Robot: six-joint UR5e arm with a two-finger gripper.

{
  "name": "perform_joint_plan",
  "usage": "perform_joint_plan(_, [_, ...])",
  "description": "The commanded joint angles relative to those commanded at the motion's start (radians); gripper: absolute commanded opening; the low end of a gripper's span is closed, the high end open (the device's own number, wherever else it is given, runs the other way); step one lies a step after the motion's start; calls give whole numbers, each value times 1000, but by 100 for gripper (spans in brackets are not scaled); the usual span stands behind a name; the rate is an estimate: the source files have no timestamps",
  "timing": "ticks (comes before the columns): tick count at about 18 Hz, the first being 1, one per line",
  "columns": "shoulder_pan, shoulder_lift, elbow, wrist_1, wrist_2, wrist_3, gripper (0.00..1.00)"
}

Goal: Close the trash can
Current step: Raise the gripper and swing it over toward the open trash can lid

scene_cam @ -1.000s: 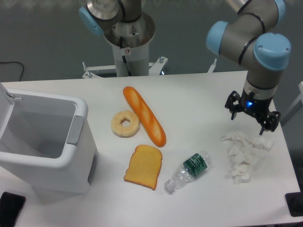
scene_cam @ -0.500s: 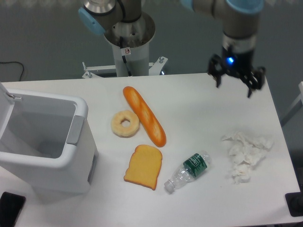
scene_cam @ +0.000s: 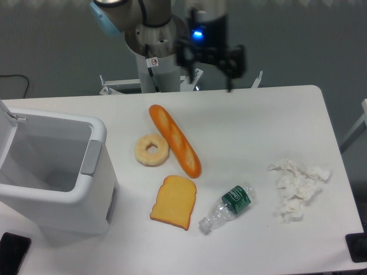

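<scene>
The trash can [scene_cam: 51,172] is a large white boxy bin at the left of the table. It stands open, its inside showing, with a grey latch tab [scene_cam: 91,157] on its right wall. Its white lid [scene_cam: 6,129] is swung up at the far left edge of the view. My gripper [scene_cam: 209,63] is high above the table's back edge, well to the right of the can. Its fingers are spread and hold nothing.
A baguette [scene_cam: 175,140], a doughnut [scene_cam: 152,150], a toast slice [scene_cam: 174,201], a plastic bottle [scene_cam: 227,207] and crumpled white tissue [scene_cam: 296,189] lie on the white table [scene_cam: 258,126]. The robot's base column [scene_cam: 155,57] stands behind the table.
My gripper has moved from above the tissue at the right, up and leftward along the table's back, to above the back edge near the base. Nothing on the table has moved.
</scene>
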Motion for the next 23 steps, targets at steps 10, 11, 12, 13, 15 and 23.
perform_joint_plan(10, [-258,25,5,8,-103,-197,100])
perform_joint_plan(11, [-284,19,6,18,-115,-217,100])
perform_joint_plan(12, [-311,14,11,29,-121,-246,100])
perform_joint_plan(13, [-338,11,14,43,-121,-269,100])
perform_joint_plan(15, [-388,-1,23,58,-121,-301,100])
perform_joint_plan(23, [-525,-147,135,126,-118,-405,100])
